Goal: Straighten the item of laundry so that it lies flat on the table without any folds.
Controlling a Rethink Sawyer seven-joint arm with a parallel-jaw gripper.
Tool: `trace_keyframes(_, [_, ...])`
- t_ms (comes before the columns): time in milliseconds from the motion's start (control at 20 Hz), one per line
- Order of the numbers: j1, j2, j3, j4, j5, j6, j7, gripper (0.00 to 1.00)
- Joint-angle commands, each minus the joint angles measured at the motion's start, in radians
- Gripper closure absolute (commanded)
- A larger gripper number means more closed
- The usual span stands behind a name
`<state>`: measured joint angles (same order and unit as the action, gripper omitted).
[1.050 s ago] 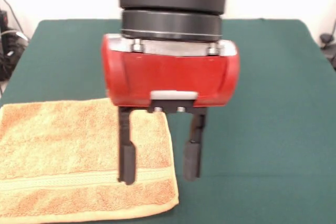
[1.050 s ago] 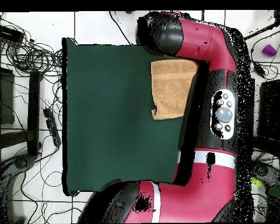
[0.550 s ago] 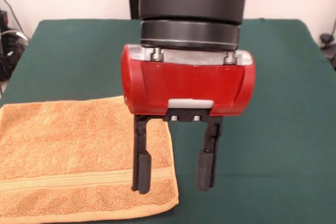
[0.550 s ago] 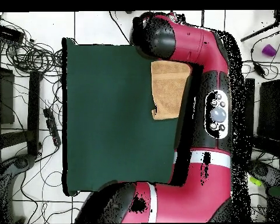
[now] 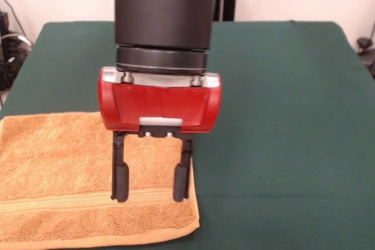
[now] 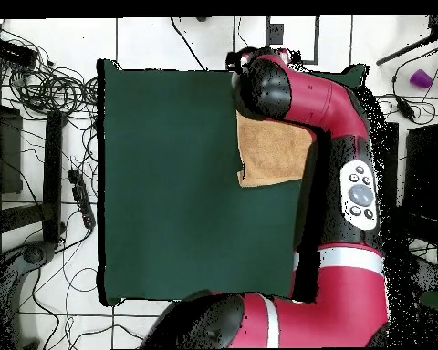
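Observation:
The item of laundry [image 5: 64, 174], an orange-tan terry towel, lies spread on the green table [image 5: 281, 115] at the front left, its woven band running near the front hem. Its left part runs out of the front view. My gripper [image 5: 150, 197] hangs open in front of the towel's right end, both fingers [image 5: 120, 182] high above the table, nearer the camera than the front hem. The tips do not touch the towel. In the overhead view the towel [image 6: 270, 155] shows at the table's [image 6: 168, 182] right edge, partly under the red arm [image 6: 300, 96], which hides the gripper.
Green cloth stretches to the right of the towel and behind it in the front view. Cables [image 6: 40, 87] and equipment lie on the floor left of the table in the overhead view, and a small purple object [image 6: 420, 78] sits at the far right.
In the front view my gripper has shifted left in front of the towel. Its right finger, earlier past the towel's right edge, now shows against the cloth. The towel has not moved.

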<state>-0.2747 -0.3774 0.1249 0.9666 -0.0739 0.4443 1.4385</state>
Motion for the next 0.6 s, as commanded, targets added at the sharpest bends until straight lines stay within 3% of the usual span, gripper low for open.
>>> trace_keyframes(50, [0.015, -0.007, 0.106, 0.258, 0.048, 0.041, 0.160, 0.00])
trace_keyframes(600, [0.079, -0.019, 0.052, 0.304, 0.066, -0.059, 0.280, 0.00])
